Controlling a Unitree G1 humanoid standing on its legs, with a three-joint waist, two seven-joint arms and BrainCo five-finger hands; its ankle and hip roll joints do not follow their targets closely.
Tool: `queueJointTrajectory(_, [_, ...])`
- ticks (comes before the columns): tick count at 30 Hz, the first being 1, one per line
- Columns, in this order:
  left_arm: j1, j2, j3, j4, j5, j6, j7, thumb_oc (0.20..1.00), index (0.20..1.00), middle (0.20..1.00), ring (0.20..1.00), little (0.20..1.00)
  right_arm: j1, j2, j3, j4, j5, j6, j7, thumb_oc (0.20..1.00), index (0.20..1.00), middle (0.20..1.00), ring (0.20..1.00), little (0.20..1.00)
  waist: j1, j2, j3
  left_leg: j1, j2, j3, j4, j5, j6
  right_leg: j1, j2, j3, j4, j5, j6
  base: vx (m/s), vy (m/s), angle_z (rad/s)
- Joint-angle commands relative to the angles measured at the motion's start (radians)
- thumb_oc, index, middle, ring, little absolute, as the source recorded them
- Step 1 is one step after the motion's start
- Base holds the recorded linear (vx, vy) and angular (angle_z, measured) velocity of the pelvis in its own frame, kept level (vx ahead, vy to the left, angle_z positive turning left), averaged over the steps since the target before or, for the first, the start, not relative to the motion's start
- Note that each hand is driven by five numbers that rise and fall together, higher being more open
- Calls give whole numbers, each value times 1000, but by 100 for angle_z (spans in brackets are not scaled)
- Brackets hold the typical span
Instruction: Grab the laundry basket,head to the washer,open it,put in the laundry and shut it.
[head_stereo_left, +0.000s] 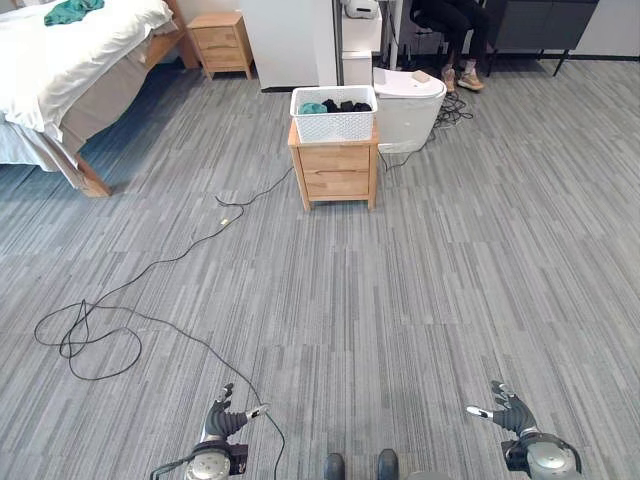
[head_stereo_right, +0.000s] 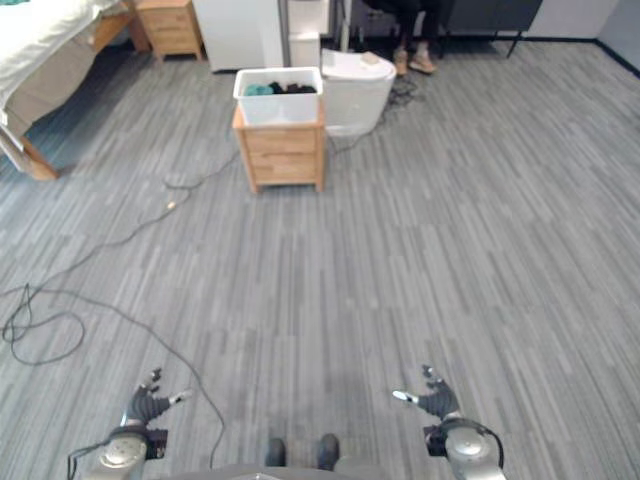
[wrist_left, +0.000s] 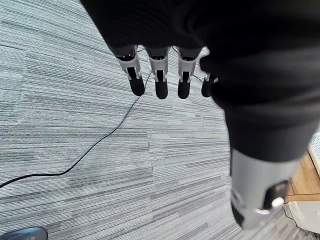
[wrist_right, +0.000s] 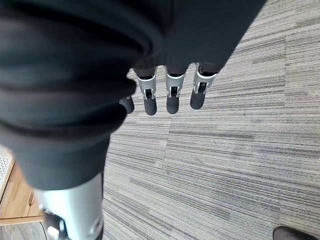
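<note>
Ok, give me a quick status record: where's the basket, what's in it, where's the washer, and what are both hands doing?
basket: white laundry basket on top of a wooden nightstand, across the room ahead
contents: dark and teal clothes
washer: not clearly seen; white toilet just behind the nightstand, lid down
left hand: low, over carpet, fingers straight, holding nothing
right hand: low, over carpet, fingers straight, holding nothing
floor: black cable lying ahead on the left
person: seated behind the toilet, legs visible
</note>
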Motion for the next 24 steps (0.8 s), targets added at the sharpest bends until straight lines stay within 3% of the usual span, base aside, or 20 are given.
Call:
queueJointTrajectory(1, [-38,25,17,8,-25,-31,8,1000,1000,1000,1000,1000,-39,22,11,13,27,-28,-5,1000,1000,1000,1000,1000,-5,-61,-34,18,-33,84,48,-53,0,5,-44,89,18,-36,94,51,82,-7])
queueJointTrajectory(8, [-16,41,57,-14,-40,-36,20,1000,1000,1000,1000,1000,-76,30,28,15,15,-22,-5,1000,1000,1000,1000,1000,26,-65,-24,-21,-45,112,97,-85,23,-33,-61,123,63,-39,119,38,107,-24])
queueJointTrajectory(10, [-16,42,67,-14,-56,-41,27,1000,1000,1000,1000,1000,-89,34,38,1,10,-22,-4,1000,1000,1000,1000,1000,38,-67,-18,-33,-52,110,121,-103,36,-60,-71,120,127,-50,132,65,192,-33])
queueJointTrajectory(13, [-37,39,69,2,-69,-41,39,1000,1000,1000,1000,1000,-114,53,67,-14,3,-24,0,1000,1000,1000,1000,1000,38,-60,14,-23,-58,88,155,-137,58,-176,-76,105,345,-40,174,82,117,-18])
queueJointTrajectory(16, [-40,35,65,7,-68,-42,41,1000,1000,1000,1000,1000,-118,52,74,-23,0,-24,-1,1000,1000,1000,1000,1000,29,-56,25,5,-61,67,149,-145,59,-223,-69,97,355,-33,163,203,42,20])
queueJointTrajectory(18, [-49,32,56,14,-75,-42,42,1000,1000,1000,1000,1000,-126,46,81,-25,3,-26,-4,1000,1000,1000,1000,1000,17,-51,36,39,-66,45,132,-149,59,-264,-66,65,304,-8,151,249,-6,36])
queueJointTrajectory(20, [-64,20,35,25,-74,-39,41,1000,1000,1000,1000,1000,-126,38,90,-32,-5,-22,-13,1000,1000,1000,1000,1000,-13,-52,58,130,-78,-1,102,-180,52,-336,-73,-1,175,42,148,443,-46,34])
queueJointTrajectory(24, [-70,9,18,34,-57,-40,34,1000,1000,1000,1000,1000,-85,30,85,-58,-13,-22,-7,1000,1000,1000,1000,1000,-39,-45,49,212,-68,-44,86,-212,31,-354,-84,-33,134,62,144,433,-126,47])
